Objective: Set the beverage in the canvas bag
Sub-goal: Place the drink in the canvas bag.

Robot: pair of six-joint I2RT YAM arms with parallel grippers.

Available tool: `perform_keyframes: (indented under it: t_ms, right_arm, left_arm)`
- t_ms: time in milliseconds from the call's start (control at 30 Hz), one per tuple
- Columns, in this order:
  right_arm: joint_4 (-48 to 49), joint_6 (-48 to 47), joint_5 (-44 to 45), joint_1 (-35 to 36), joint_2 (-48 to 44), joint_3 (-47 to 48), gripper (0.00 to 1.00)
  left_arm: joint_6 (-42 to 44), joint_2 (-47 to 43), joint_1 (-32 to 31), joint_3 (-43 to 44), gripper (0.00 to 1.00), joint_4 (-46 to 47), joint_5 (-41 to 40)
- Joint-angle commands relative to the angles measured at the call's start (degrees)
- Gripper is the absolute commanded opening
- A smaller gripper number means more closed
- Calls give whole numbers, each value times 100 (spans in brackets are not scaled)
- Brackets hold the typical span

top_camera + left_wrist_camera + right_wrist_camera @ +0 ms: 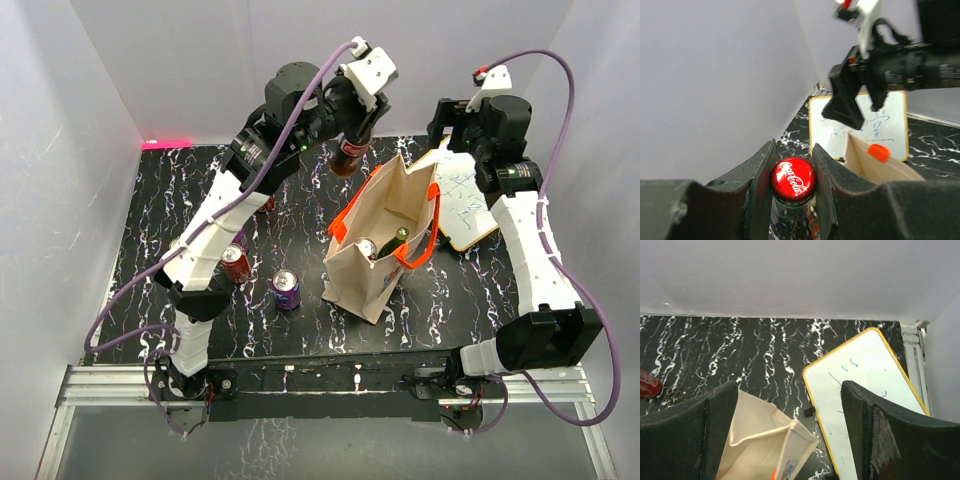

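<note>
Surveying the black marbled surface (pixel 150 300) from above, we record the canvas bag (pixel 385 250) standing upright right of centre. Its mouth is open and its orange handles (pixel 425 235) are splayed over the rim. Inside it we see the silver top of a can (pixel 367 247) and a green bottle (pixel 396 240), side by side.

The left gripper (pixel 793 152) is partly closed and clamped on the beverage (pixel 793 180), a dark bottle with a red Coca-Cola cap. The left wrist view shows one finger pressed to each side of the neck, level with the cap. From overhead, the bottle hangs upright beside the bag's far-left edge, outside the mouth. Its base is clear of the surface.

The right gripper (pixel 789 390) stands wide open with nothing between its fingers. It hovers above the bag's far-right corner, beside a yellow-framed whiteboard (pixel 865 385). The whiteboard lies flat on the surface just to the right of the bag; we cannot tell whether the two touch.

Left of the bag, a red can (pixel 235 262) and a purple can (pixel 287 288) stand upright near each other, the purple one nearer the bag. A further red item (pixel 268 203) is partly hidden behind the left arm, and we cannot identify it.
</note>
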Motion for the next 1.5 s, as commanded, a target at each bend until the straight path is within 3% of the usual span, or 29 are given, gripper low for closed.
perform_keyframes:
  t_ms: [0,267,767,967,1133,1467]
  right_arm:
    - [29,332,-160,-239,-254,-77,86]
    - [42,389,-220,-325,-464,-271,86]
    - [16,748,-508,-1096,-913,-824,86]
    - [-85,503,-1338,-1111,-864,-957,86]
    - [-524,65,-1997,-1113,-382,-659,87]
    - [-1486,-2558,-3498,-1271,592,430,93]
  left_arm:
    - [396,-138,-493,628,0,1176,16]
    - [605,168,-1075,904,0,1294,-151]
    - [-371,635,-945,607,0,1191,-204]
    - [-804,682,-721,197,0,1110,-51]
    - [-1242,715,-468,-95,0,1161,263]
    - [-1571,629,-59,-761,0,1429,1146]
